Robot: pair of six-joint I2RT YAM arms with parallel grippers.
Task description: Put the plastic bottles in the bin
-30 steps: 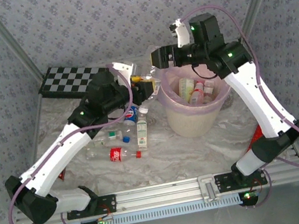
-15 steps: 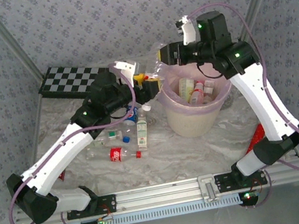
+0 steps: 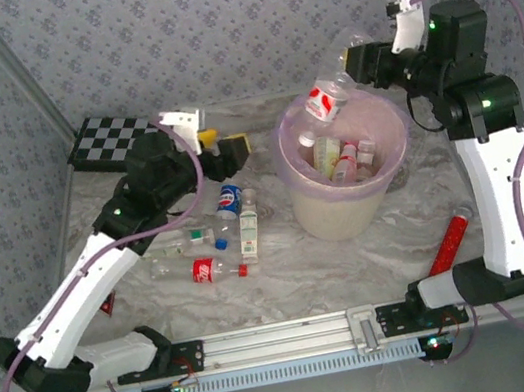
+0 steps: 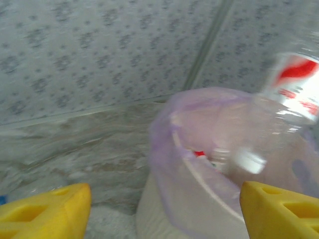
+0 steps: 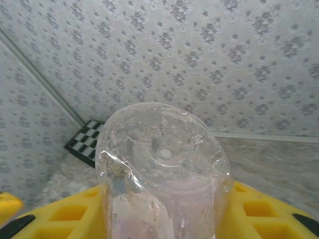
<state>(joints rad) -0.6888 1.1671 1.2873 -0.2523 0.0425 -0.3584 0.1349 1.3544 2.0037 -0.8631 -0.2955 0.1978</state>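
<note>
The right hand [image 3: 363,58] is clamped on the base of a clear plastic bottle with a red label [image 3: 324,101], holding it in the air above the far rim of the round cream bin lined with a pink-purple bag [image 3: 346,212]. The bottle's long axis slants, cap end down and pointing into the bin's mouth, so letting go should drop it in. Several bottles [image 3: 341,157] stand inside already. The left hand [image 3: 229,149], spread wide and empty, hangs by the bin's left side. It is the nearer one to the loose bottles [image 3: 211,237] lying mid-bench [image 3: 355,261].
</note>
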